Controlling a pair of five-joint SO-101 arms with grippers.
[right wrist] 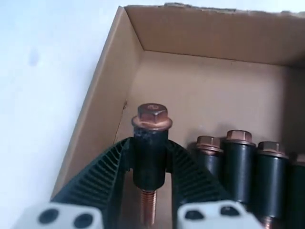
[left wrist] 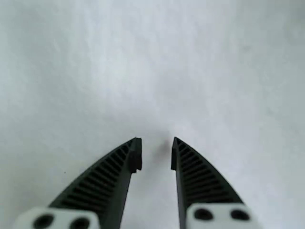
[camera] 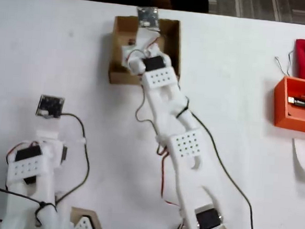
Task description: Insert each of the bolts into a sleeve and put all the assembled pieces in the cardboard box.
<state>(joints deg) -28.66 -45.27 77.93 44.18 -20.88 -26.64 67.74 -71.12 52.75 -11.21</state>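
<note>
Gripping a sleeved bolt [right wrist: 152, 116] in my right gripper [right wrist: 150, 151] over the box [right wrist: 100, 119]; my left gripper [left wrist: 156, 143] hangs narrowly parted above the white table [left wrist: 143, 57].

cardboard box [right wrist: 100, 109]: floor free by wall | assembled pieces [right wrist: 238, 164] block rest
</note>
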